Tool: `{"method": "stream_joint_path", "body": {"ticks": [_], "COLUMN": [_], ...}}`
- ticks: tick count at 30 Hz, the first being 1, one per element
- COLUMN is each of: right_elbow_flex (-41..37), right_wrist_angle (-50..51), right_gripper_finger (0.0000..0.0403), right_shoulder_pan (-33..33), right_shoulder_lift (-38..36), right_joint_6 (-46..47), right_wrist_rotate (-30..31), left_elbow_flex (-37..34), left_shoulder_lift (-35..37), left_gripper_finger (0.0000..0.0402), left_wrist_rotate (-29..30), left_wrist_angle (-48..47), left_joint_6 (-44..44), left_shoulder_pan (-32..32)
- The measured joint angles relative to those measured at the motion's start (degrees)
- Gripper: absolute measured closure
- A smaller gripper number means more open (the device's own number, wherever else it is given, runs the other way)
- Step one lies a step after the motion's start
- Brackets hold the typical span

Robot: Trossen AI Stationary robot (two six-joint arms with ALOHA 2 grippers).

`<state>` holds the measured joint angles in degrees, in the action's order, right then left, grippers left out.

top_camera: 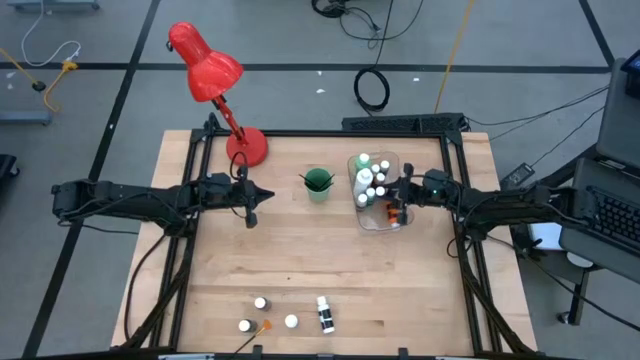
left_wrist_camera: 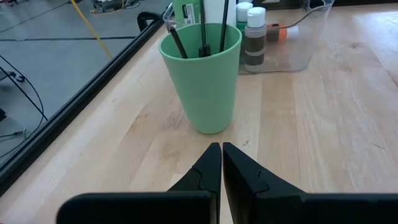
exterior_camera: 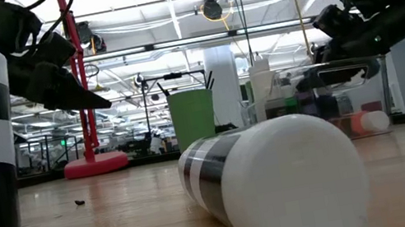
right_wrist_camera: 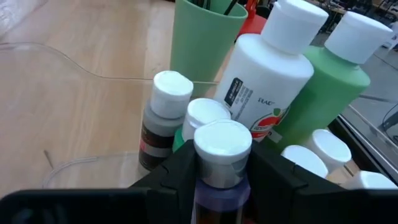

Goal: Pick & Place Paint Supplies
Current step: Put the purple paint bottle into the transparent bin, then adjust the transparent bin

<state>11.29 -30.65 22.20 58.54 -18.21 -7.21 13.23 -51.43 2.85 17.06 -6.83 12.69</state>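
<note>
My right gripper (top_camera: 396,197) hangs over the clear bin (top_camera: 383,222) and is shut on a tiny white-capped paint bottle (right_wrist_camera: 221,146) with a purple body. Around it in the bin stand more small bottles (top_camera: 368,180), a taller white bottle (right_wrist_camera: 264,81) and a green one (right_wrist_camera: 323,87). The green cup (top_camera: 318,184) holds thin dark brushes (left_wrist_camera: 202,28). My left gripper (top_camera: 250,214) is shut and floats above the table to the cup's left, its tips (left_wrist_camera: 221,155) pointing at the cup (left_wrist_camera: 205,74). Three tiny bottles (top_camera: 260,302), a black-and-white bottle (top_camera: 324,313) lying on its side and an orange-tipped brush (top_camera: 262,326) lie by the near edge. My right gripper pinches the tiny bottle just under its white cap, at the neck (right_wrist_camera: 219,177), one finger (right_wrist_camera: 171,177) on each side. It comes from the table's right, slanting down. The bottle stands upright in the hold; its base is hidden, so whether it rests in the bin I cannot tell.
A red desk lamp (top_camera: 207,68) stands on its round base (top_camera: 247,146) at the far left of the table, just behind my left gripper. A black frame (top_camera: 300,132) rims the table. Bare wood lies between the cup and the near-edge items.
</note>
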Motion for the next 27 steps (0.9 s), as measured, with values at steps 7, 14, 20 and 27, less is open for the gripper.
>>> {"method": "stream_joint_path", "body": {"ticks": [7,14,20,27], "right_elbow_flex": [-0.12,-0.2,2.17,22.2], "right_wrist_angle": [-3.51,-6.39,-8.55,19.19], "right_gripper_finger": [0.026,0.0228,0.0221,0.0221], "right_shoulder_pan": [-0.02,0.0,-2.43,-16.3], "right_shoulder_lift": [0.11,0.15,-2.42,-4.79], "right_joint_6": [4.65,9.98,9.8,10.25], "right_wrist_rotate": [0.98,4.85,2.66,4.7], "left_elbow_flex": [0.0,0.0,0.0,0.0], "left_shoulder_lift": [0.0,-0.01,0.01,-0.01], "left_gripper_finger": [0.0382,0.0382,0.0382,0.0382], "left_wrist_rotate": [0.0,0.02,0.0,0.0], "left_wrist_angle": [0.11,-0.09,-0.26,-0.52], "left_joint_6": [0.85,0.72,0.7,0.65], "left_shoulder_pan": [0.0,0.0,0.0,-0.02]}}
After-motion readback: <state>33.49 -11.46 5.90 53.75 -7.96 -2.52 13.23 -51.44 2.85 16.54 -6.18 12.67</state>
